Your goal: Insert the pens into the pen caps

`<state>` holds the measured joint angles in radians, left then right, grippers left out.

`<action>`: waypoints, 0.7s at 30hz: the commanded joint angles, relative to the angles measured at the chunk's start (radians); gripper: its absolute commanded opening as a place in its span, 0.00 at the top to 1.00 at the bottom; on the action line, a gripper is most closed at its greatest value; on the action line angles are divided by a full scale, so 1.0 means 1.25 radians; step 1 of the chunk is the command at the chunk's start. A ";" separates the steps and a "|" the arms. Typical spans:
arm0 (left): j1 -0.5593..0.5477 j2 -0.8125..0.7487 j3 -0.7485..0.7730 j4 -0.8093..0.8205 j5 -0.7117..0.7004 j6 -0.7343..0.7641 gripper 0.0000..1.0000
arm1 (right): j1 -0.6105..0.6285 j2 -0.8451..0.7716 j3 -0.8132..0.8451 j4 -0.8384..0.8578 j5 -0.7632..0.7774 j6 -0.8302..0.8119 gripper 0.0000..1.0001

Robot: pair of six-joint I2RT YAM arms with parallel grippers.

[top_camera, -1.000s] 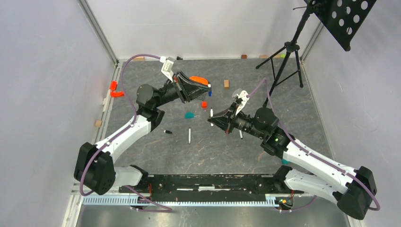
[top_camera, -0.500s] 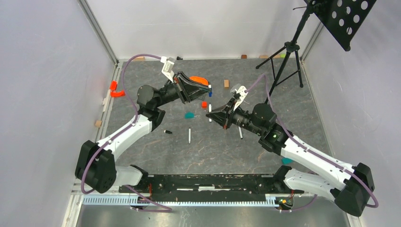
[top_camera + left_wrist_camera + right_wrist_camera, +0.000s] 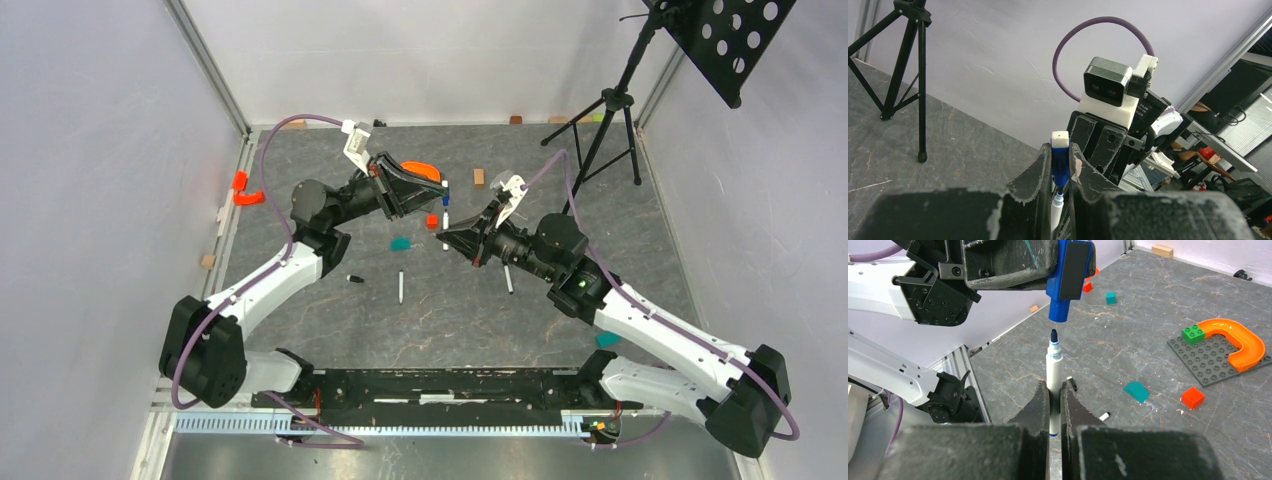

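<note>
One pen (image 3: pixel 1055 367) is standing upright in the right gripper (image 3: pixel 1054 386). The fingers (image 3: pixel 1040 402) are pinching its white barrel in a narrow grip, and its dark blue tip is pointing up. Directly over that tip, the blue cap (image 3: pixel 1063 285) is hanging mouth down. A small gap is showing between tip and mouth, so the two are nearly in line but not touching. The left gripper (image 3: pixel 1060 165) is clamping the cap between close-set fingers (image 3: pixel 1040 170), with the cap's white end poking out above them. In the left wrist view the pen's tip is showing just under the cap.

From above, both arms are reaching in towards the middle of the table (image 3: pixel 450 320), with pen and cap held in the air over it. The left gripper is coming from the left and the right gripper from the right.

On the table, a second pen (image 3: pixel 401 287) is lying flat nearer the arm bases, and a black cap (image 3: pixel 354 278) is lying to its left. A third pen (image 3: pixel 508 280) is lying partly under the right arm. A teal brick (image 3: pixel 400 243) and a red brick (image 3: pixel 432 221) are sitting near the meeting point. Behind them, a grey baseplate (image 3: pixel 1208 360) is carrying an orange curved piece (image 3: pixel 1235 337) and a green brick (image 3: pixel 1193 333). A tripod (image 3: pixel 600 130) is standing at the far right corner.
</note>
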<state>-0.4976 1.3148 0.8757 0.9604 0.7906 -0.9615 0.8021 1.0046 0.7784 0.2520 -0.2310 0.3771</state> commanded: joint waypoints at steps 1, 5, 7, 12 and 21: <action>-0.006 -0.004 -0.005 0.032 0.015 -0.007 0.98 | -0.006 0.003 0.030 0.011 0.006 -0.009 1.00; -0.014 -0.002 -0.004 0.015 0.015 0.008 0.98 | -0.012 0.001 0.031 0.006 0.008 -0.011 1.00; -0.019 0.000 -0.002 0.009 0.017 0.013 0.98 | -0.015 -0.001 0.030 0.004 0.005 -0.011 1.00; -0.023 0.000 -0.001 -0.006 0.014 0.027 0.98 | -0.018 -0.008 0.030 0.001 0.005 -0.010 1.00; -0.023 -0.026 -0.008 -0.046 -0.013 0.070 0.98 | -0.020 -0.028 0.013 -0.013 -0.025 0.002 1.00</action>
<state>-0.5240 1.3148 0.8757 0.9176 0.7906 -0.9432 0.7822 1.0004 0.7784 0.2329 -0.2359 0.3771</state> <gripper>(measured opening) 0.191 0.041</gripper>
